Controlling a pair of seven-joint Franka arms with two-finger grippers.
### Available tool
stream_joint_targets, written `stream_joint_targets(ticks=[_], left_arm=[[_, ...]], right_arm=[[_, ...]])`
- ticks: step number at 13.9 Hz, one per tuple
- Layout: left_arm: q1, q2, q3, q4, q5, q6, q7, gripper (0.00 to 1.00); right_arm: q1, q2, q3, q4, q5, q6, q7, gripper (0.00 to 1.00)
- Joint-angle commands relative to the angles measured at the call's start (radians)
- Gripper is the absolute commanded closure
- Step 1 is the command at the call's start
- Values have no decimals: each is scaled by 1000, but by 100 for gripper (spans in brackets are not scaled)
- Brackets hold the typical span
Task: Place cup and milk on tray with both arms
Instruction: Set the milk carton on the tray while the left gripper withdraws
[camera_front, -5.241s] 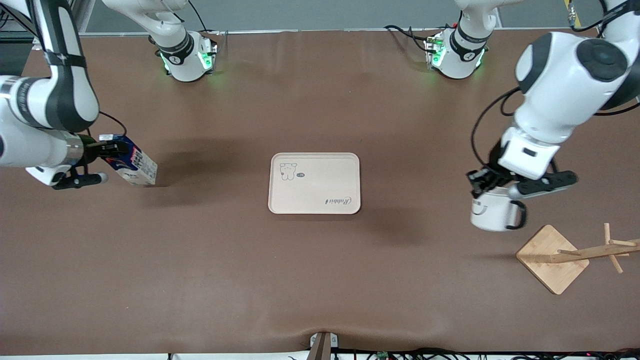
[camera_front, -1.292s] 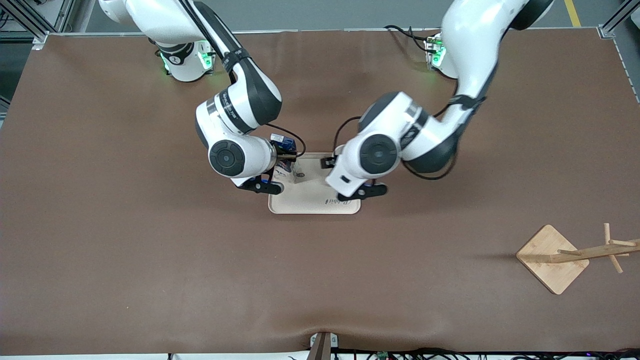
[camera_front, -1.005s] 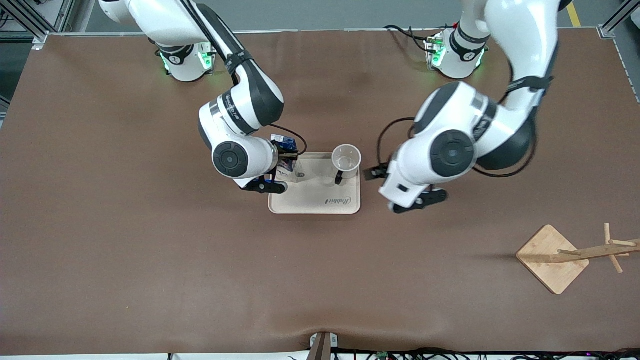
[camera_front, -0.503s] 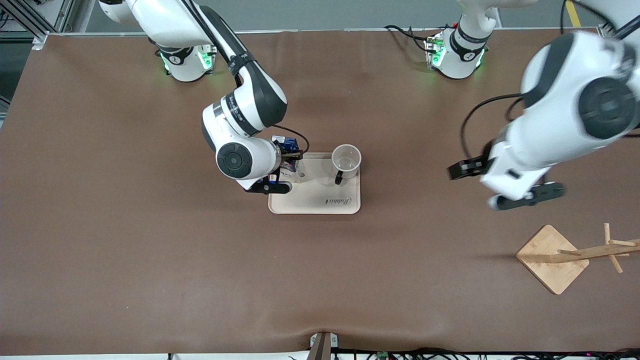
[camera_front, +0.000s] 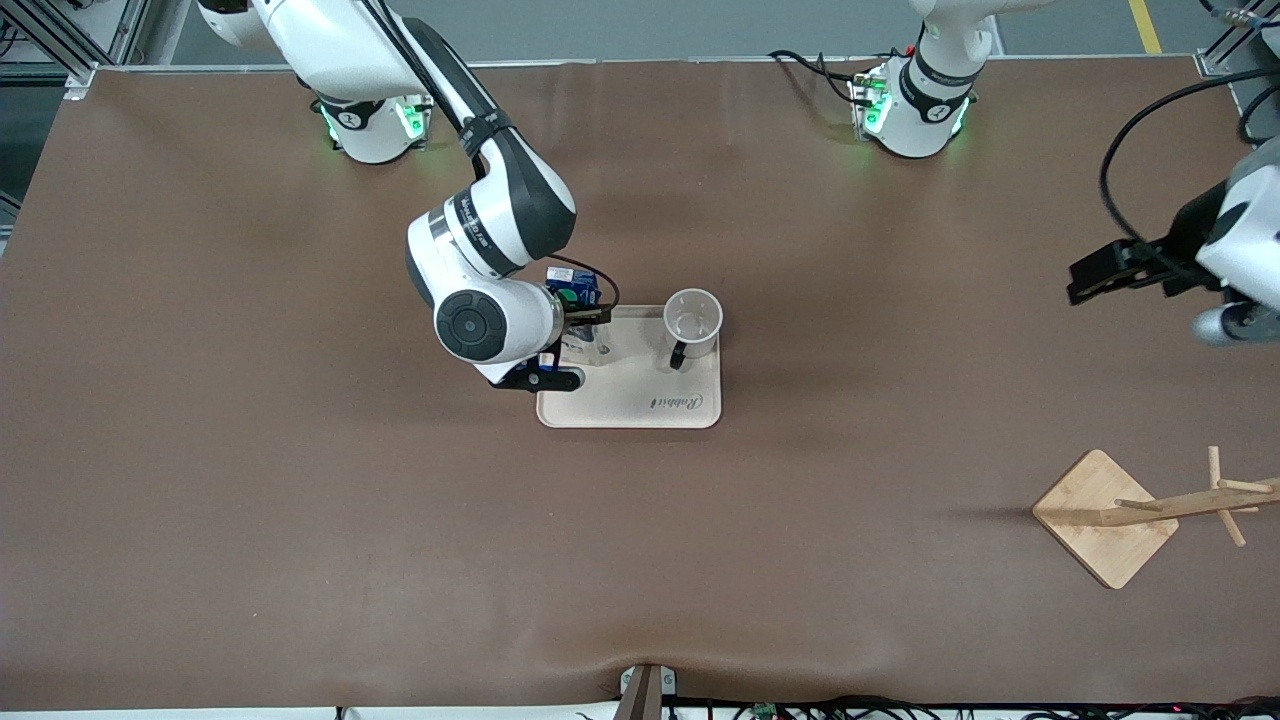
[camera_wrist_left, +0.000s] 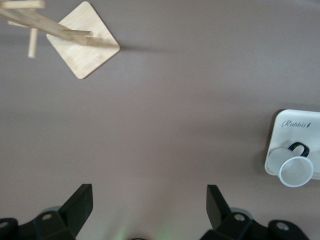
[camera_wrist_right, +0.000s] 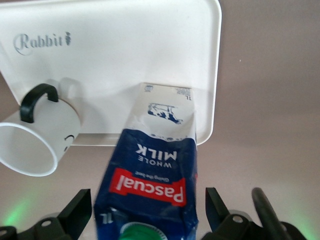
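Observation:
The cream tray (camera_front: 630, 395) lies mid-table. The white cup (camera_front: 692, 320) stands upright on it, at the corner toward the left arm's base, handle toward the front camera. The milk (camera_front: 572, 292) stands on the tray's corner toward the right arm's base. My right gripper (camera_front: 577, 312) is open around the carton's top; in the right wrist view the fingers (camera_wrist_right: 76, 212) stand apart from the milk (camera_wrist_right: 150, 175), with the cup (camera_wrist_right: 40, 145) and the tray (camera_wrist_right: 125, 50) beside it. My left gripper (camera_front: 1105, 272) is open and empty over bare table at the left arm's end (camera_wrist_left: 149, 200).
A wooden stand with a diamond-shaped base (camera_front: 1105, 515) and pegs stands near the front camera at the left arm's end, also in the left wrist view (camera_wrist_left: 82, 45). That view shows the cup (camera_wrist_left: 295, 170) and tray (camera_wrist_left: 295, 127) far off.
My left arm has let go of the cup on the tray and swung away to its end of the table. My right gripper stays at the milk, which it has carried over to the tray; the green cap now shows.

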Motion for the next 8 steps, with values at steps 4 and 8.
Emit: stream_joint_targets(ticks=[4, 8], left_arm=[[27, -124, 8, -67, 7, -35, 49, 0], [-5, -260, 27, -245, -5, 43, 47, 0]], right_arm=[[-29, -1, -12, 132, 9, -153, -8, 0], [-95, -14, -35, 245, -27, -256, -11, 0]])
